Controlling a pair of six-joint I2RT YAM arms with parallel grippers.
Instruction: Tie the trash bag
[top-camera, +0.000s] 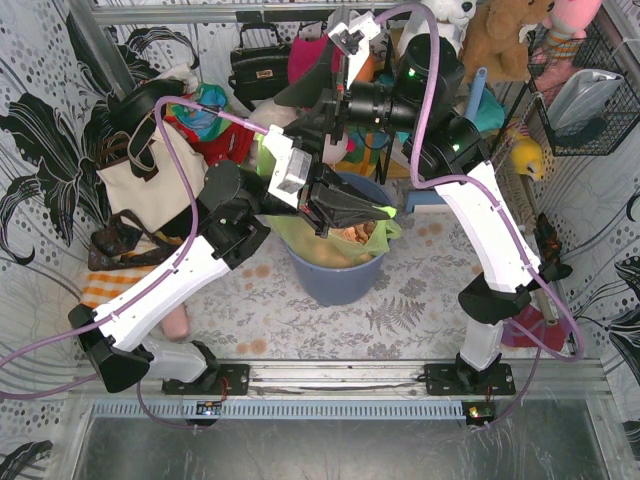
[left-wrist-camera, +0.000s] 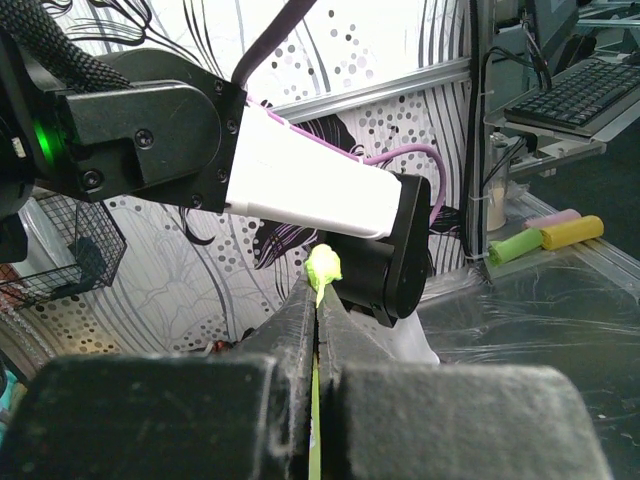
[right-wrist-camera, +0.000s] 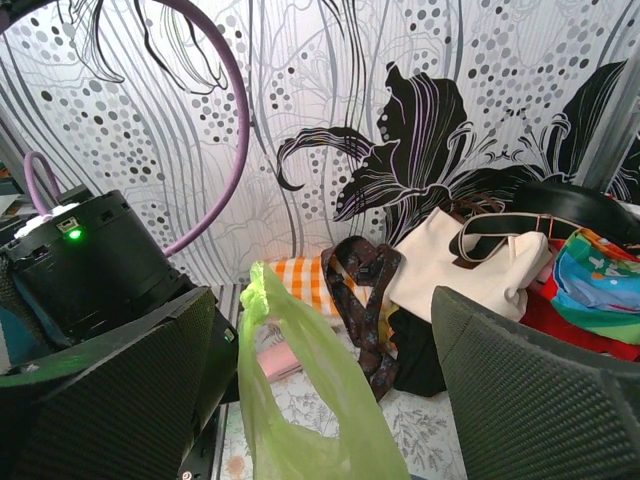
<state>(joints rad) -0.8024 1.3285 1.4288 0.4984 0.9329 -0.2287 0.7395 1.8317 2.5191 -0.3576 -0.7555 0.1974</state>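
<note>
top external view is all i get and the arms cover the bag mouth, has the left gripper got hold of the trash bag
Observer: Yes. In the left wrist view the left gripper is shut on a thin strip of the trash bag, and a crumpled green tip pokes out past the closed jaws.
Operator: and the right one, closed on anything
Observer: No. The right wrist view shows the right gripper open, jaws wide apart. An upright flap of the bag stands between them, nearer the finger on the left of that picture, and nothing is pinched.
</note>
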